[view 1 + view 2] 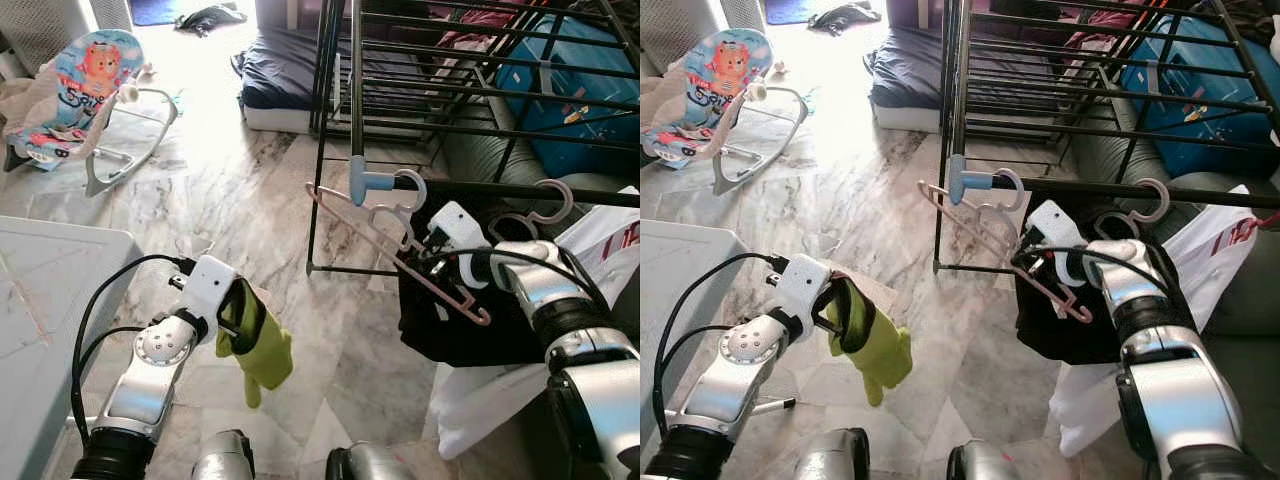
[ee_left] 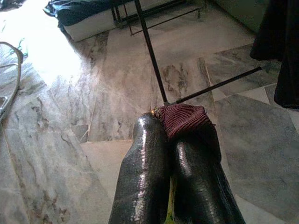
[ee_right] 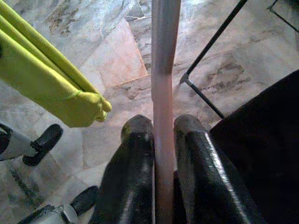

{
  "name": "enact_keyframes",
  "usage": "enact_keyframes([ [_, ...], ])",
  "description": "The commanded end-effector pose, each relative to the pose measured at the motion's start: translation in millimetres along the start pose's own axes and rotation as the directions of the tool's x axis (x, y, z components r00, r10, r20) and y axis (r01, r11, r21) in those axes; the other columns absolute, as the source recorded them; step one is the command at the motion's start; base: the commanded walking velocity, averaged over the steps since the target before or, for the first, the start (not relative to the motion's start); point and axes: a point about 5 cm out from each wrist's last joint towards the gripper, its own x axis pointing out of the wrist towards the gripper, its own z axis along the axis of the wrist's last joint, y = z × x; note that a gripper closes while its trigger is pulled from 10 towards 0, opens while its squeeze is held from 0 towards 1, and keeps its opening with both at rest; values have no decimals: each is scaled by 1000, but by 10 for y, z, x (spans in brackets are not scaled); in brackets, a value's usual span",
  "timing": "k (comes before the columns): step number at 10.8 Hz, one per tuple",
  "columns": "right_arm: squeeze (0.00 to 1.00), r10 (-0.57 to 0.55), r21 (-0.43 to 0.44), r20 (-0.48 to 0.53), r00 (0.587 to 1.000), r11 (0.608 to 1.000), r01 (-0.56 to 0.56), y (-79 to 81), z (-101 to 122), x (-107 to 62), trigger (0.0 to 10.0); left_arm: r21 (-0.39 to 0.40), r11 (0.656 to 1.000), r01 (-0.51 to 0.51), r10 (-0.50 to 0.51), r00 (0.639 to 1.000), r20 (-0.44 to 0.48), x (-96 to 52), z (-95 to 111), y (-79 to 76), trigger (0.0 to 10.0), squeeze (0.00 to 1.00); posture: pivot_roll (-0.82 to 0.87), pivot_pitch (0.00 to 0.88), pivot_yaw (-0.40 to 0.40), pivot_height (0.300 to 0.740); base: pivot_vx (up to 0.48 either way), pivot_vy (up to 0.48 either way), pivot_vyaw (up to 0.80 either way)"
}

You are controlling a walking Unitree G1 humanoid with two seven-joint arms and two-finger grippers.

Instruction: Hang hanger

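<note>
Fingers (image 3: 135, 163) of the right gripper (image 1: 432, 243) are pinched tight on the pink hanger (image 1: 400, 252), its bar running straight up between the two black pads in the right wrist view. That hanger sits right of centre in the left eye view: slim pale pink plastic, slanting down from upper left to lower right, with a small hooked notch at its lower end and a whitish hook at the top. The hook is up against the horizontal bar of the black drying rack (image 1: 352, 80), just beside a blue clip (image 1: 362, 181); whether it is actually over the bar, I cannot tell.

Lower left of the frame, the left gripper (image 1: 240, 310) is clamped on a lime-green garment (image 1: 262, 352) that dangles below it; in the left wrist view a dark red ribbed edge shows at the fingertips.

A dark cloth (image 1: 450, 320) hangs from the rack behind the hanger. A white plastic bag (image 1: 600, 245) at the right edge carries red lettering, too cropped to read. Upper left, a baby bouncer (image 1: 75, 85) shows a cartoon print with illegible writing. Marble floor (image 1: 240, 200) throughout.
</note>
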Motion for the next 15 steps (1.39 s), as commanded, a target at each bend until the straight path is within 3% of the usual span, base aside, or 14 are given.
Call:
enact_keyframes([
  [1, 745, 1, -16, 0, 1000, 1000, -1, -46, 50, -41, 10000, 11, 1000, 8, -8, 1000, 0, 3, 4, -4, 10000, 0, -31, 84, -101, 740, 0, 0, 0],
  [2, 0, -7, -19, -1, 1000, 1000, 7, -59, 63, -49, 10000, 11, 1000, 7, -7, 1000, -1, 5, 3, 0, 10000, 0, -31, 82, -102, 740, 0, 0, 0],
  [3, 0, -1, -26, -10, 1000, 1000, 1, -64, 52, -59, 10000, 10, 1000, 9, -9, 1000, -2, 13, 4, 0, 10000, 0, -32, 80, -102, 740, 0, 0, 0],
  [4, 0, 2, -26, -10, 1000, 1000, -2, -63, 56, -57, 8353, 11, 1000, 11, -11, 1000, -2, 17, 4, -4, 10000, 0, -33, 79, -102, 740, 0, 0, 0],
  [5, 0, 3, -30, -14, 1000, 1000, -3, -66, 62, -57, 0, 13, 1000, 13, -13, 1000, -1, 24, 10, -3, 10000, 0, -33, 77, -101, 740, 0, 0, 0],
  [13, 0, 61, -50, -71, 996, 997, -64, 20, -25, 13, 0, 10, 1000, 7, -7, 1000, 10, 65, 58, 9, 10000, 0, -38, 76, -99, 740, 0, 0, 0],
  [14, 0, 11, -65, -62, 998, 998, -15, 7, 1, 36, 0, 17, 1000, -20, 20, 999, 37, 84, 125, 50, 10000, 0, -35, 87, -88, 740, 0, 0, 0],
  [15, 0, -147, -2, 53, 988, 989, 147, -66, 159, 56, 0, -4, 997, -79, 79, 994, 75, 90, 211, 148, 10000, 0, -41, 100, -68, 740, 0, 0, 0],
])
